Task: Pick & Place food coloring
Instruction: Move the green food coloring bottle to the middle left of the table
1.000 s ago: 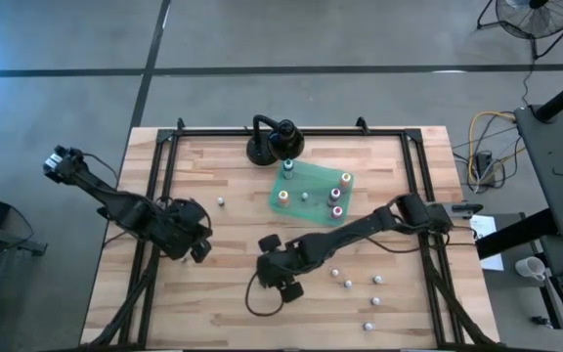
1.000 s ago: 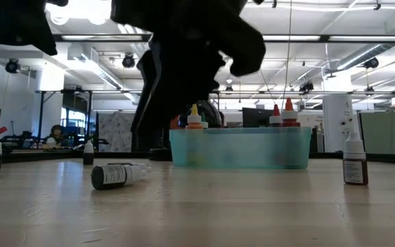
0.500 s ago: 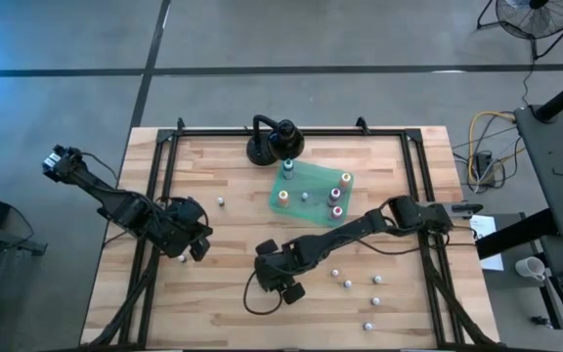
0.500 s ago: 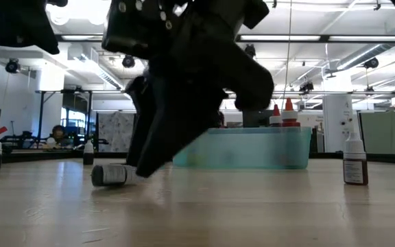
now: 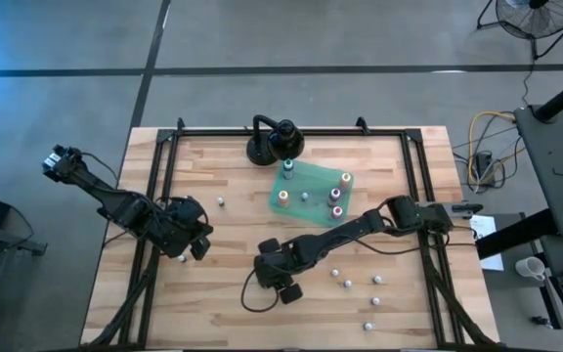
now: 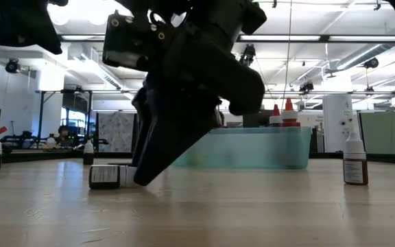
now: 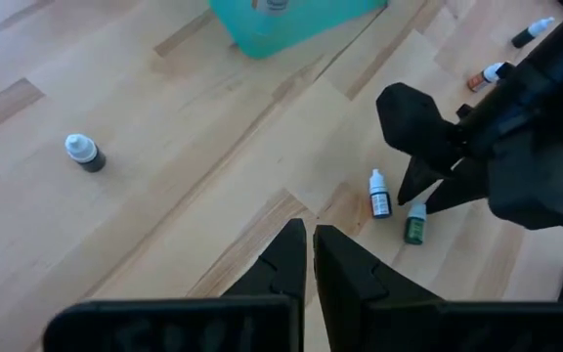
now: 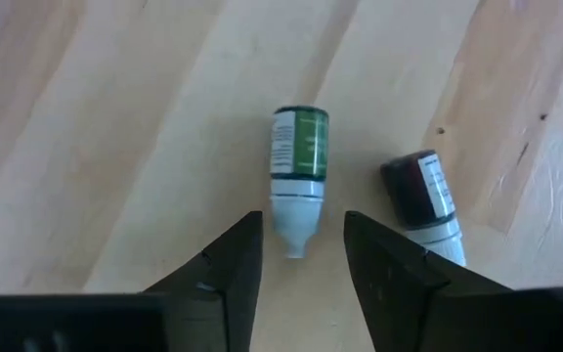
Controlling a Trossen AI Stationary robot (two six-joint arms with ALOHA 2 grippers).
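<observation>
A green-labelled food coloring bottle (image 8: 299, 156) lies on its side on the wood table. Beside it lies a dark red one (image 8: 421, 194). My right gripper (image 8: 301, 223) is down at the table, open, one finger on either side of the green bottle's white cap (image 8: 291, 223), with a gap showing on both sides. In the high view the right gripper (image 5: 270, 266) hides both bottles. My left gripper (image 7: 309, 235) is shut and empty, held above the table's left half (image 5: 195, 250). The green tray (image 5: 316, 178) holds several upright bottles.
A black round-based stand (image 5: 272, 142) is at the far edge behind the tray. Loose upright bottles stand at the near right (image 5: 348, 284), (image 5: 377, 301) and two at the left (image 5: 221, 202). A black frame (image 5: 159, 196) runs along the table's sides.
My right gripper has come down toward the two lying bottles, and in the low view its fingers now reach the table beside them.
</observation>
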